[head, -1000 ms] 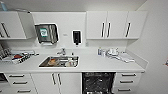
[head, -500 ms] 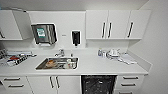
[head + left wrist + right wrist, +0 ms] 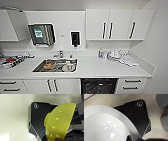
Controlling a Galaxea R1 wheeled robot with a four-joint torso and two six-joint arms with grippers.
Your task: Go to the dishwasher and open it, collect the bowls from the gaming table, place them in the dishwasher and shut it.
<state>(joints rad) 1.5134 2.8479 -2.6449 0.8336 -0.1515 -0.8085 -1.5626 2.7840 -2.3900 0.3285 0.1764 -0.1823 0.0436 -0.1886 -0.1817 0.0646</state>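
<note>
The dishwasher [image 3: 99,86] gapes dark at the head view's lower centre-right, under the desk [image 3: 100,68], dead ahead; the left hand grips a yellow-green bowl [image 3: 60,120], while a white bowl [image 3: 106,125] sits by the right hand, its grip unclear.

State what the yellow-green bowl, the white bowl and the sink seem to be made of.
Yellow-green bowl: probably matte plastic, with an even colour and pale speckles. White bowl: glazed ceramic or glossy plastic, judging by its sharp highlights. Sink: likely brushed steel, grey and dully reflective.
</note>
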